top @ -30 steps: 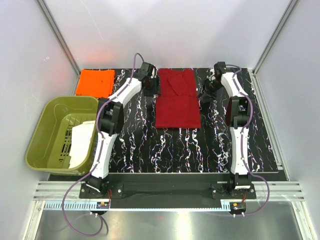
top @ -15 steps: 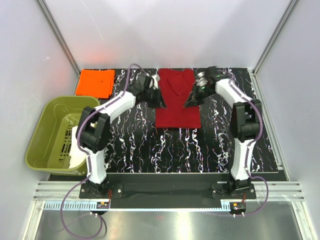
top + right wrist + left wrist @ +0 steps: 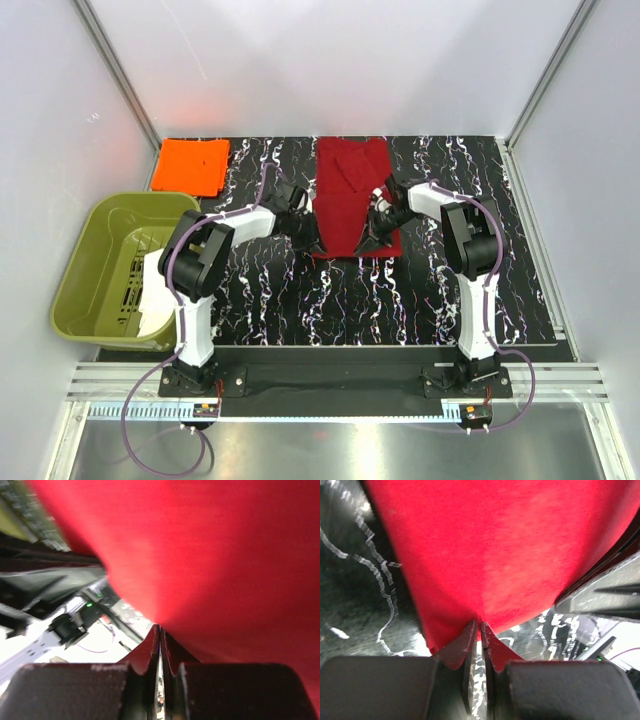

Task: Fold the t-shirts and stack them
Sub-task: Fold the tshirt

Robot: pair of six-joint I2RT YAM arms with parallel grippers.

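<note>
Crimson t-shirt [image 3: 352, 190] pinched at its near hem on a black marbled worktop [image 3: 420, 300], white walls [image 3: 350, 60] around.
Far left an olive tub [image 3: 100, 225], back-left the folded orange t-shirt [image 3: 190, 165]; left pincer [image 3: 312, 240] and right pincer [image 3: 367, 240] each clench the near hem of the crimson t-shirt.

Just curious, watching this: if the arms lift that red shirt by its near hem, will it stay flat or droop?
Probably floppy: the red shirt bunches to a point where the left gripper pinches it. Likely light too, since the right gripper holds it by a thin edge. It would probably sag between the grips.
</note>
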